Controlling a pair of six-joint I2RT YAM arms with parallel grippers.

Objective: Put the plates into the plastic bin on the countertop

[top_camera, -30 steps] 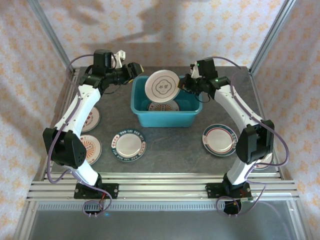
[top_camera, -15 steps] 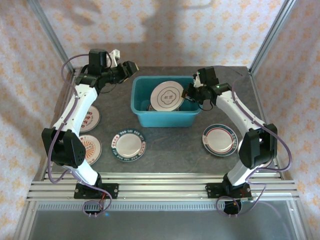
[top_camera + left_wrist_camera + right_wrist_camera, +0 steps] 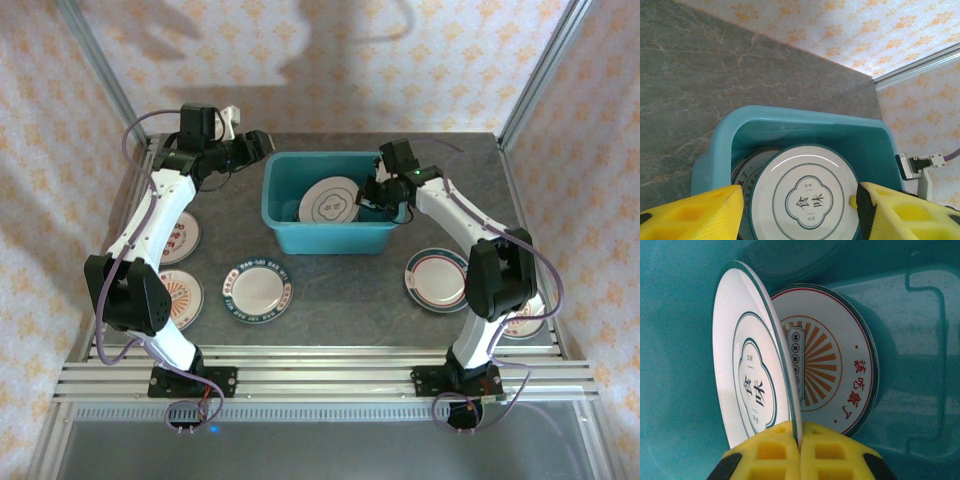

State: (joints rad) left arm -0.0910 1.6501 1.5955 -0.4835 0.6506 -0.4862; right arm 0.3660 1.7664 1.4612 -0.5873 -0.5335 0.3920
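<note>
Grip comes first: the right tool (image 3: 372, 195) is clenched on the near rim of the green-rimmed plate (image 3: 332, 200), its yellow pads pressed together on the thin edge in the right wrist view. That plate is already inside the bin (image 3: 300, 240), which sits toward the back of the worktop (image 3: 340, 290).

The plate stretches away from the tool toward the bin's left half, so the held edge is on the right and the free edge on the left. It is tilted, not flat, and its printed face turns up and to the left. Under and behind it a red-sunburst plate (image 3: 832, 385) lies against the bin floor, partly covered. I cannot tell whether the two touch.

By my reading, the coming move turns on that tilt: the free edge has to go down onto the red-sunburst plate before the pads let go, or the plate may drop and clatter.

The left tool (image 3: 258, 143) hangs just outside the bin's far left corner, its fingers spread wide with nothing between them. It is the nearer arm for the other plates (image 3: 257, 290) on the left of the worktop.
</note>
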